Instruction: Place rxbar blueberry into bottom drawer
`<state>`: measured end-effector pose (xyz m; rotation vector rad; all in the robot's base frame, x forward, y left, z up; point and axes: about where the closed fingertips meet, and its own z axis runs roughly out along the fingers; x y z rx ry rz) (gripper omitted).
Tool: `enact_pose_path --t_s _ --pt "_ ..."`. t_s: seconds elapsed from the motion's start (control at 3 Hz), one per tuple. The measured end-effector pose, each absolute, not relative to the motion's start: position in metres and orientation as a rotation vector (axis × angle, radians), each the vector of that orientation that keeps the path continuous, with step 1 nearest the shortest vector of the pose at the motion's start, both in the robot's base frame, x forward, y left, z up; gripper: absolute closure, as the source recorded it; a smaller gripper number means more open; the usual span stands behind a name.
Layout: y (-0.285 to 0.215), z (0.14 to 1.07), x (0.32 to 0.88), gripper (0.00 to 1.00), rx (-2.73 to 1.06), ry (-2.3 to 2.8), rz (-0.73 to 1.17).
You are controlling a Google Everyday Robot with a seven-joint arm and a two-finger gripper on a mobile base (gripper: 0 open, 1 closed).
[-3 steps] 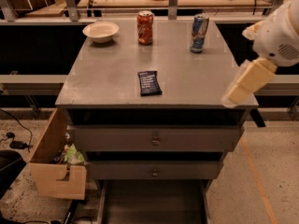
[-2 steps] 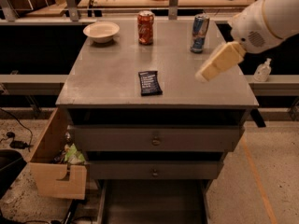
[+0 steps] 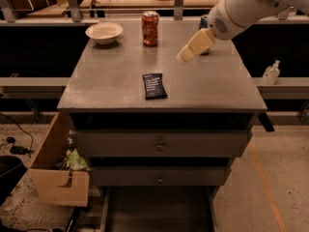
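Here, the tool (image 3: 183, 57) hangs in the air above the back right part of the grey surface (image 3: 111, 81), at the end of a white arm that reaches in from the upper right. It points down and to the left. Nothing is seen in its grip, but whether it is open or closed I cannot tell from this angle.

The rxbar blueberry (image 3: 154, 85) lies flat on the surface near the front edge, about midway across, with its white print facing up. It is apart from the tool, which sits behind it and to the right.

At the back of the surface stand a pale bowl (image 3: 104, 32) on the left and a red can (image 3: 150, 28) just beside it. What seems to be a blue can (image 3: 203, 21) is mostly hidden behind the tool.

Below, two knobbed drawers (image 3: 161, 144) are pushed in. The bottom drawer (image 3: 157, 211) is pulled out, its dark inside showing. A tan cardboard box (image 3: 53, 178) stands at the cabinet's left side, and a small bottle (image 3: 271, 73) rests on a ledge at the right.
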<state>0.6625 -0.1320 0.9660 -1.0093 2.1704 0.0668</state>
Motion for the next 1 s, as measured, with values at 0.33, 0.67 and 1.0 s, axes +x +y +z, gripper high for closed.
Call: enact_pose_path --t_s 0.33,0.67,1.0 --pt "-0.1367 0.9460 0.6641 0.00 -0.904 2.315 0.021" --pt "-0.1348 0.9445 0.6644 0.00 -0.805 2.358 0.055" --pt "-0.1344 0.9442 0.6643 0.00 -0.806 2.359 0.055"
